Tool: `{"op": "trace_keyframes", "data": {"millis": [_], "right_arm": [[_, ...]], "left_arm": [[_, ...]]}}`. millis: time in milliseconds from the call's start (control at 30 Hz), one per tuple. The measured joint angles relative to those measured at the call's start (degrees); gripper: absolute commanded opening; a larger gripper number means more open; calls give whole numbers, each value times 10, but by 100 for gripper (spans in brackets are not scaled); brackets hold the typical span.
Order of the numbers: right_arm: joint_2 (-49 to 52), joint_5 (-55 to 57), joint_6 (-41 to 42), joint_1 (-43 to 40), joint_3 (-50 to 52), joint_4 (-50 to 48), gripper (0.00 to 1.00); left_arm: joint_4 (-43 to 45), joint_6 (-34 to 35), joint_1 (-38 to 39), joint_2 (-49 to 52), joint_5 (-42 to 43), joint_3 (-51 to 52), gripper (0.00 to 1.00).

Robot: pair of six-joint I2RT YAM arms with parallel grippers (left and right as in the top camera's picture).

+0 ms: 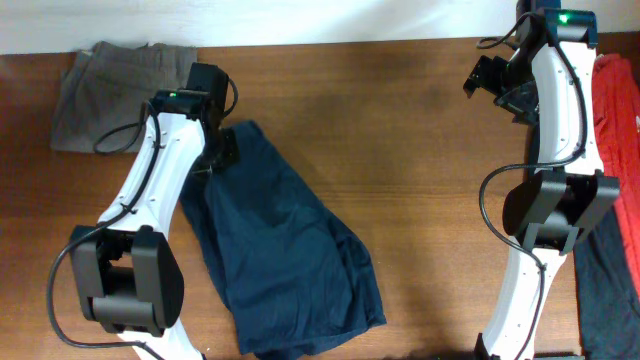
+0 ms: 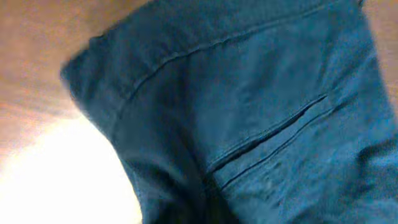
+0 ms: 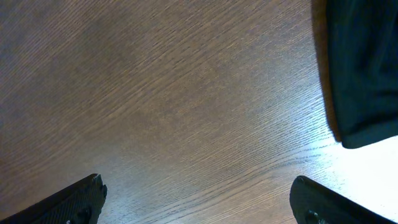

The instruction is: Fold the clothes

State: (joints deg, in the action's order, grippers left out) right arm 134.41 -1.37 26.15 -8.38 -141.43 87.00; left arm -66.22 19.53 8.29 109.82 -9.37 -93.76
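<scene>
Far left: grey-khaki trousers (image 1: 118, 92) lie folded at the back corner of the table (image 1: 420, 170). The left gripper (image 1: 222, 150) is above the table at the upper-left end of the navy trousers (image 1: 290, 250). Its jaws are almost shut. The trousers' long axis runs diagonally from that gripper toward the front centre. The left arm is clearly nearer. The right gripper (image 3: 196, 190), jaws wide and empty, hovers over bare wood, well apart. Red garment (image 1: 620, 110) and black garment (image 1: 605, 290) at the right edge.
</scene>
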Motion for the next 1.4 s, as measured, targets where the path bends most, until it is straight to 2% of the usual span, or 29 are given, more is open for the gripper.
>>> {"op": "trace_keyframes", "data": {"millis": [33, 100, 200, 433, 600, 667, 700, 967, 1167, 1300, 1400], "right_arm": [[0, 0, 0, 0, 0, 0, 99], [0, 0, 0, 0, 0, 0, 99], [0, 0, 0, 0, 0, 0, 99], [0, 0, 0, 0, 0, 0, 99], [0, 0, 0, 0, 0, 0, 99], [0, 0, 0, 0, 0, 0, 99], [0, 0, 0, 0, 0, 0, 99], [0, 0, 0, 0, 0, 0, 99], [0, 0, 0, 0, 0, 0, 99], [0, 0, 0, 0, 0, 0, 99], [0, 0, 0, 0, 0, 0, 99]], "left_arm": [[-4, 0, 0, 0, -4, 0, 36], [-7, 0, -1, 0, -12, 0, 53], [-9, 2, -1, 0, -17, 0, 58], [-21, 2, -1, 0, -23, 0, 60], [-47, 2, -1, 0, -26, -2, 67], [-49, 2, -1, -2, -27, -7, 79], [-48, -1, -1, -6, -27, -9, 99], [-58, -8, -1, -105, 21, -32, 99], [-146, 5, -1, -170, 40, -36, 99], [-209, 11, -1, -179, 48, -35, 99], [-224, 11, -1, -179, 58, -28, 99]]}}
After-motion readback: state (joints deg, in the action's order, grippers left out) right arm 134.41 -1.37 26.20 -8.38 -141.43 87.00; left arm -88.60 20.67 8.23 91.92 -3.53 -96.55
